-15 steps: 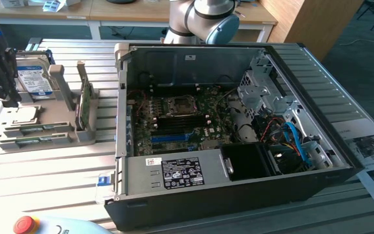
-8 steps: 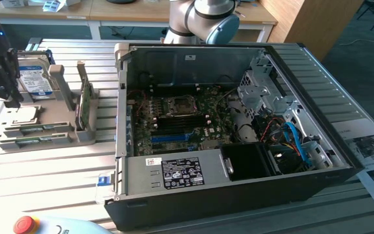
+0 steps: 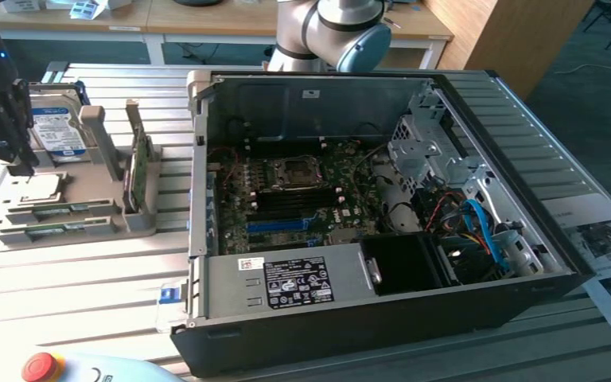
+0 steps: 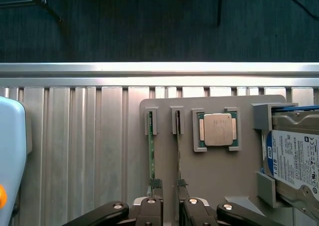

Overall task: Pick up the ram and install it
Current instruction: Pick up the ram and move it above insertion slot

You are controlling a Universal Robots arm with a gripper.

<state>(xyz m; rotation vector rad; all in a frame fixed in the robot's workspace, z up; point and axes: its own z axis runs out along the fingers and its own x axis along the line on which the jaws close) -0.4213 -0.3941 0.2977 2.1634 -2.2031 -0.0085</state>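
Jaws part open, empty, hovering over ram [image 4: 151, 156] in grey holder [image 4: 214, 171].

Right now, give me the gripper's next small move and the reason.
Probably a slight sideways nudge. The open gripper hovers over the tray, but the ram nearer the CPU lines up under one fingertip rather than the gap, so closing now would likely miss it.

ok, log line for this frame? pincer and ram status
stage: pre-grasp | pincer: open, empty, above grey holder | ram: in holder slot, not lifted | install: not done
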